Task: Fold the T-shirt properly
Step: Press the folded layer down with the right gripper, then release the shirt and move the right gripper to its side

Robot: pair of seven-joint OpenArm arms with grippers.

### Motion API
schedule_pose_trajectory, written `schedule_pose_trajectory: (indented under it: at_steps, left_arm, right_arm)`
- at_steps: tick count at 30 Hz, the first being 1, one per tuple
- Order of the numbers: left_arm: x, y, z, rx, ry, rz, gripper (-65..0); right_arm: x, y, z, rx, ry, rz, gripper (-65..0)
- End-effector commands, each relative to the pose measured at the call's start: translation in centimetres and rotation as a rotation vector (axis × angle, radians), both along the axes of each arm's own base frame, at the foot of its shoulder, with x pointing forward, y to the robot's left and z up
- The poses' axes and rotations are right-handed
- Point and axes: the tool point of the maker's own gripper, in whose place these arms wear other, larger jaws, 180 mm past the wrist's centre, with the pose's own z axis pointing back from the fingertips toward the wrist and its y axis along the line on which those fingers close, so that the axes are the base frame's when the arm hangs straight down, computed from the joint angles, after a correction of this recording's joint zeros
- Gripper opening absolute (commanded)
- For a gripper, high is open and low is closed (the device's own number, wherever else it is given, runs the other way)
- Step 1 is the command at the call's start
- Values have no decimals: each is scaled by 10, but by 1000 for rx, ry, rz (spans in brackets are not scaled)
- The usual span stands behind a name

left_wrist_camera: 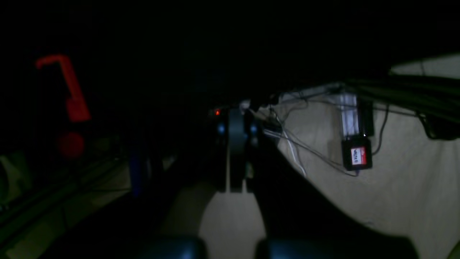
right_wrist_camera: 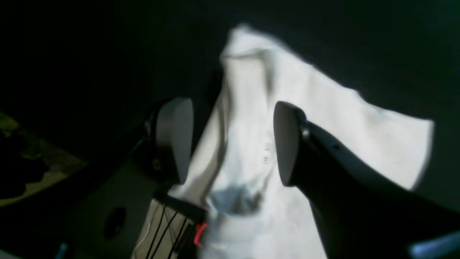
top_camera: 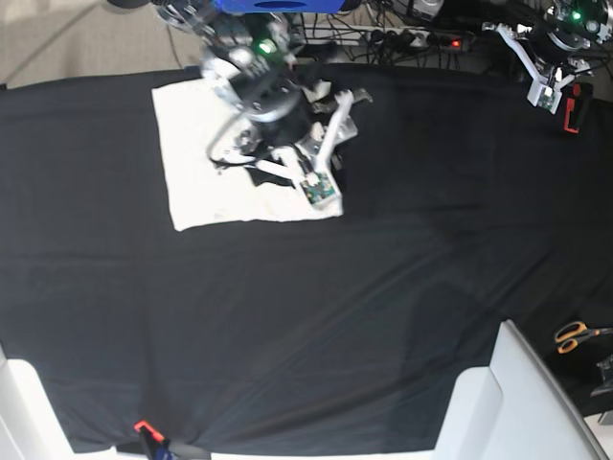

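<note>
Folding nearly done: you see the black tablecloth [top_camera: 335,316] bearing the T-shirt [top_camera: 206,163] as a compact rectangle at its far corner | right gripper [right_wrist_camera: 230,144] jaws apart above it, gripping nothing | left gripper [left_wrist_camera: 237,158] closed, parked aside | remaining: verify edges.

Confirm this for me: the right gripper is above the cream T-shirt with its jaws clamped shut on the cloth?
Not quite. The right gripper is above the T-shirt, but its jaws stand apart, with cloth visible in the gap and nothing pinched between them. The right wrist view shows it.
</note>
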Motion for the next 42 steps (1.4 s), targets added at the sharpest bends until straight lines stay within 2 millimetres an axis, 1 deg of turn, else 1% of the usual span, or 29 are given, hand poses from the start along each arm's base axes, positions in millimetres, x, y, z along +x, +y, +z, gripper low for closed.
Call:
schedule_pose_trajectory:
  at_steps: [1,2,3,4,6,8,9,10,11,12,13,15,17,19,22,24,27,29,30,33,34,35,37,41,42]
  left_arm:
    - [1,4,5,11,-10,-6,-650]
    - [1,3,5,12,-11,-6,-650]
    - [1,3,6,10,-13,-7,-650]
    - [1,3,6,10,-13,-7,-650]
    - [1,3,6,10,-13,-7,-650]
    - [1,3,6,10,-13,-7,-650]
    - [1,3,6,12,-12,-7,-650]
    - [2,3,6,9,-15,-6,-650]
    - [2,3,6,9,-15,-6,-650]
    - [2,3,6,9,-15,-6,-650]
    - [6,4,7,10,-23,-5,-650]
    - [10,4,6,13,-30,-4,-650]
    - [13,4,7,13,-35,-3,-650]
    - [18,-2,6,4,-42,-16,-650]
    - [23,-18,1,-22,-38,-57,-650]
    - [32,-37,-3,-56,-45,-98,-650]
    - [39,-61,-7,-95,-48,-150,-650]
    - [48,-80,-5,-122,-68,-189,-650]
    - [53,-92,-2,-144,-82,-214,-650]
    - [62,-123,7,-185,-116,-288,-650]
    - [68,-134,12,-199,-138,-312,-650]
    - [72,-140,15,-203,-147,-327,-650]
    - [75,-143,15,-189,-122,-338,-650]
    - [96,-149,20,-186,-128,-290,-650]
    - [102,-152,24,-185,-139,-289,-650]
  right_arm:
    - [13,-3,22,29,-75,-16,-309]
    - [16,-12,24,21,-78,-36,-311]
    - [18,-22,21,5,-64,-63,-314]
    - [22,-34,16,-16,-43,-96,-335]
    - [19,-52,-1,-55,16,-144,-434]
    - [16,-68,-12,-77,52,-188,-591]
    - [12,-74,-18,-87,71,-204,-650]
    - [8,-79,-23,-95,88,-217,-650]
    - [4,-83,-27,-101,103,-229,-626]
    - [0,-88,-31,-107,119,-240,-627]
    - [-6,-91,-35,-113,135,-246,-642]
    - [-19,-92,-42,-121,167,-243,-647]
    - [-27,-91,-45,-122,186,-236,-648]
    - [-36,-89,-55,-131,222,-231,-648]
    - [-46,-86,-69,-155,262,-186,-648]
    - [-52,-84,-76,-159,286,-177,-648]
    - [-69,-62,-87,-70,382,-134,-650]
    - [-79,-51,-94,-30,434,-93,-650]
    - [-82,-48,-97,-23,448,-78,-650]
    - [-83,-47,-97,-24,446,-63,-650]
    - [-82,-47,-94,-21,442,-64,-650]
    - [-80,-46,-91,-14,434,-68,-650]
    - [-75,-45,-80,4,408,-70,-650]
    - [-79,-43,-75,13,419,-65,-650]
    - [-80,-43,-75,13,422,-65,-650]
